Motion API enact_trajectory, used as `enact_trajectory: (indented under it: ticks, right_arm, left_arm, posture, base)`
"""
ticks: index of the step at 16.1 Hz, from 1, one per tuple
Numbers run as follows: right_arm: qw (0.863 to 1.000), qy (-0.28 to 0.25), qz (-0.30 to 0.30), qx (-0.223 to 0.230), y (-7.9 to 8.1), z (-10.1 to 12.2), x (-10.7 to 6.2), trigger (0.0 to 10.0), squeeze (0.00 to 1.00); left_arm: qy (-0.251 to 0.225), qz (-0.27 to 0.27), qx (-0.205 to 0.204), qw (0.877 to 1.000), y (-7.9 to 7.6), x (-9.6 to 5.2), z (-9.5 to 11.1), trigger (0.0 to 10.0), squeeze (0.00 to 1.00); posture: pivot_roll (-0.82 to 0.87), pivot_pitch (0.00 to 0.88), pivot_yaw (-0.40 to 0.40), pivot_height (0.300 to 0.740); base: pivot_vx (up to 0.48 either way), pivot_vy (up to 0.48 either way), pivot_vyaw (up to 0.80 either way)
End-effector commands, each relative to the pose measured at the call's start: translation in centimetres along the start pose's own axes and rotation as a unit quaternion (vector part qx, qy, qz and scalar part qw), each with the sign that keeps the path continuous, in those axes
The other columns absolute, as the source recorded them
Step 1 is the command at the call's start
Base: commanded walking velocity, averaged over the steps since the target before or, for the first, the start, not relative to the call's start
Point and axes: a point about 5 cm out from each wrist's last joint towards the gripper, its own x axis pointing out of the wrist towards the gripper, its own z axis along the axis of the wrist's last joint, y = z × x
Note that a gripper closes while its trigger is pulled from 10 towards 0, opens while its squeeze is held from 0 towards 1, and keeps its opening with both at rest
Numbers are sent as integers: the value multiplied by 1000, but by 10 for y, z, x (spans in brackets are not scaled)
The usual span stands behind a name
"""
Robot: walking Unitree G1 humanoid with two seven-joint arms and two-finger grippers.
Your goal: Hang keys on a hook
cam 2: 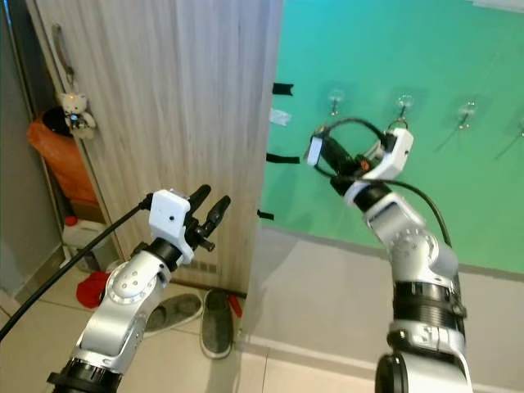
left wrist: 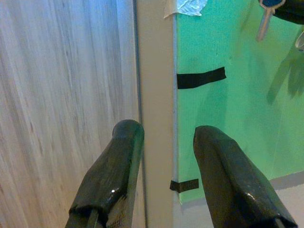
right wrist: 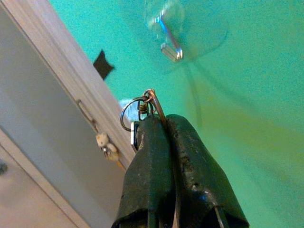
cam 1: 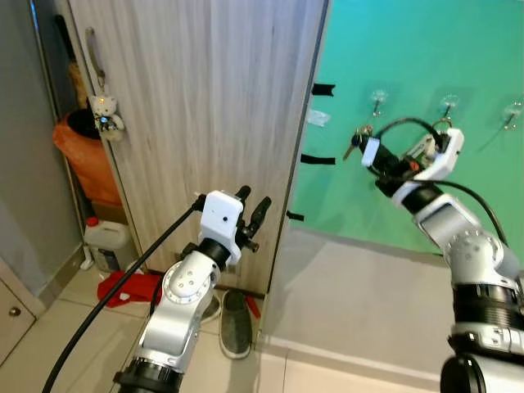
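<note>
1. Head views: right gripper (cam 1: 360,141) raising the keys (cam 1: 357,139) just below-left of the nearest hook (cam 1: 377,100) on the green wall (cam 1: 360,49), probably lining up.
2. Left wrist: left gripper (left wrist: 164,142) idling, fingers spread, well away from that hook.
3. Right wrist: fingers (right wrist: 152,156) pinching the key ring (right wrist: 135,111) so the loop sticks out, near the hook (right wrist: 170,40).

My left claw (left wrist: 164,178) stands with its two black fingers (left wrist: 111,175) parted. Beyond them: a grey wood-grain door panel (left wrist: 61,85), a pale frame edge (left wrist: 154,71), a green wall (left wrist: 237,104) bearing two black tape strips (left wrist: 201,78), and a blue-headed key (left wrist: 267,16) hanging near the corner.
</note>
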Motion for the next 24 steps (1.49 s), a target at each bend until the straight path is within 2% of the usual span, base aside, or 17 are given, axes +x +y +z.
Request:
enact_trajectory:
  ticks: [1, 4, 10, 20, 24]
  right_arm:
    - [1000, -10, -2, -1, -1, 4, 3, 0, 0]
    - [1000, -14, 12, -11, 5, 5, 13, 0, 0]
    - [999, -13, 40, -26, 15, 7, 23, 0, 0]
    - [998, -58, -22, -29, -3, 23, 24, 0, 0]
    - [997, -62, -12, -34, -2, 25, 25, 0, 0]
  left_arm:
    - [-5, -9, 1, 1000, -1, 3, 2, 10000, 0]
    - [-6, -10, 4, 1000, -1, 3, 2, 10000, 0]
    - [-8, -14, 6, 1000, -2, 5, 2, 10000, 0]
    - [-5, -19, 11, 1000, -2, 3, 1, 10000, 0]
    - [-6, -20, 13, 1000, -1, 2, 1, 10000, 0]
  posture:
    - [-31, 0, -55, 740]
    - [-28, 0, -54, 740]
    - [-30, 0, -54, 740]
    - [-22, 0, -53, 740]
    - [-20, 0, -55, 740]
  base:
    - [0, 0, 0]
    - [0, 0, 0]
    - [0, 0, 0]
    - [0, 0, 0]
    - [0, 0, 0]
